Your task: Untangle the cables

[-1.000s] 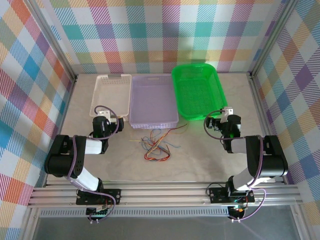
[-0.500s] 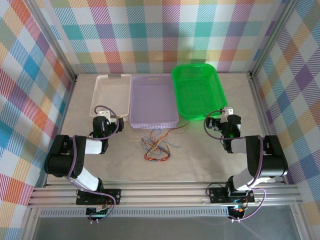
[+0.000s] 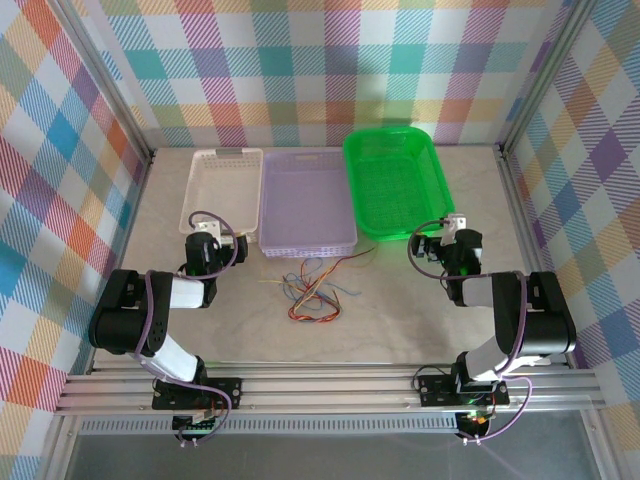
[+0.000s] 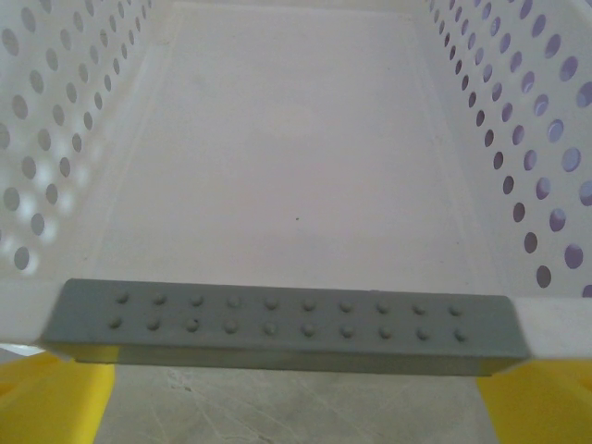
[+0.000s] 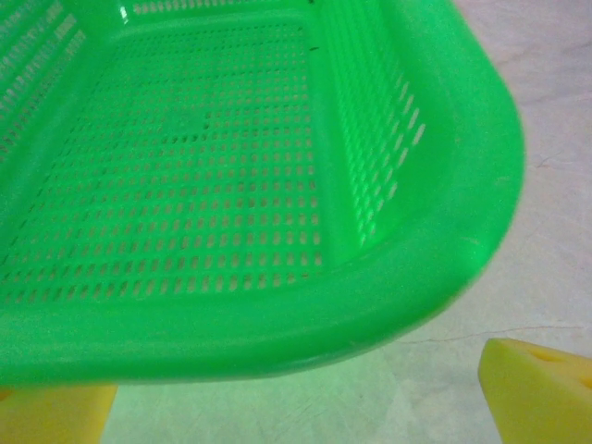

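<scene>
Just in front of the purple tray (image 3: 308, 248), on the bare surface (image 3: 400, 310), the cables (image 3: 314, 292) lie in one loose heap. Red, orange, blue and green strands cross each other, and a few ends fan out toward the tray's near edge. Nothing touches them.

A little farther back, level with that near edge, the two arms wait on either side. The left gripper (image 3: 212, 236) is off the tray's near left corner. Its yellow fingers (image 4: 46, 400) are spread wide with nothing between them. The right gripper (image 3: 447, 238) is well off the near right corner, and its fingers (image 5: 541, 393) are likewise parted and empty.

Beyond them, the white tray (image 4: 305, 139) sits against the purple tray's left side and the green tray (image 5: 416, 277) against its right. None of the three holds a cable.

Untangling has not begun, so the step in hand looks like the first reach. Next, one arm probably needs to swing inward to the heap, lower its spread fingers to the surface and close on a single free end. The other arm could then pin the rest. The strands are thin and lie flat, so picking out just one will be the hard part.
</scene>
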